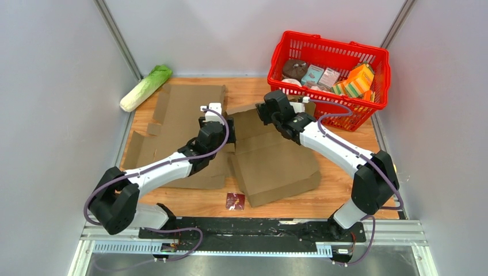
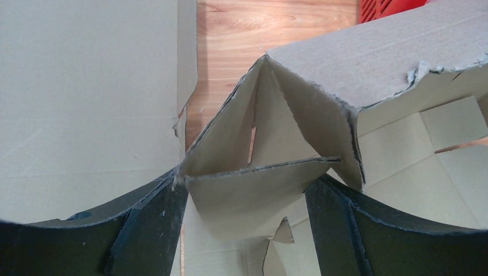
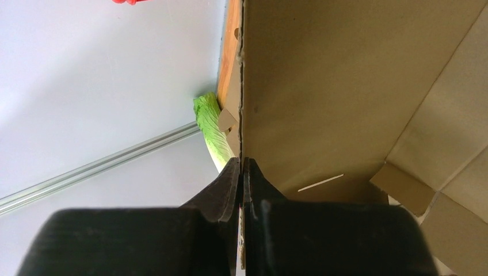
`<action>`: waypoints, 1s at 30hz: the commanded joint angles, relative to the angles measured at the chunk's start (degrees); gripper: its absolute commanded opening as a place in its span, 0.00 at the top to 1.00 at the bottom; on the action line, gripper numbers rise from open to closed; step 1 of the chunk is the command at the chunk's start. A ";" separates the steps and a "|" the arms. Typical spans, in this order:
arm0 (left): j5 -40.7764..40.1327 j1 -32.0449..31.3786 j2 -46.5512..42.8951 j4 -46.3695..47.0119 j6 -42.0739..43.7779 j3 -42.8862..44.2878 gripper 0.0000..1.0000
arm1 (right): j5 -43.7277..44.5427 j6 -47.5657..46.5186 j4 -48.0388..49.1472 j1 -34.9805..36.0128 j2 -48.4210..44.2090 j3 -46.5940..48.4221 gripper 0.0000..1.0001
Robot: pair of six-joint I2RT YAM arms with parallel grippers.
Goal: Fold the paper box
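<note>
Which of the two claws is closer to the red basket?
Right. The right gripper pinches cardboard just beside the basket's near-left corner; the left gripper is open farther left, over the cardboard.

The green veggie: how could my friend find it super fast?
Look at the wooden table, then its far left corner, across from the red basket. The green veggie lies there slanted beside the flat cardboard. It is the only green-and-white leafy thing; its neighbours are plain brown.
</note>
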 commanded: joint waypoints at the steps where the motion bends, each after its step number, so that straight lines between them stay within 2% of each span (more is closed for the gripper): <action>1: -3.38 -1.21 2.34 -0.31 -1.80 4.57 0.19 | 2.46 1.36 1.07 0.59 0.20 3.17 0.95; 5: -6.19 -1.48 3.75 -0.41 -1.11 5.11 0.20 | 2.55 1.36 1.07 0.59 0.03 2.82 0.97; 8: -6.99 -1.39 4.46 -1.46 -0.40 5.90 0.30 | 2.90 1.27 1.07 0.59 -0.06 2.65 0.98; 10: -4.36 -1.39 3.23 -1.72 0.65 5.64 0.43 | 3.08 0.74 1.07 0.59 0.12 2.56 0.98; 14: 0.12 -1.39 -1.25 -2.34 3.37 3.01 0.60 | 3.08 -0.40 1.95 0.24 0.21 2.03 0.98; 21: 9.52 -1.13 -11.35 -0.58 8.74 -2.53 0.72 | 2.55 -2.25 4.93 -0.20 0.29 1.07 0.99; 26: 19.71 0.37 -13.12 3.10 9.71 -4.47 0.78 | 2.38 -3.56 6.52 -0.20 0.73 0.80 1.00; 30: 26.04 3.79 -13.56 7.67 6.03 -6.05 0.94 | 1.67 -3.83 7.57 0.06 0.56 0.36 1.00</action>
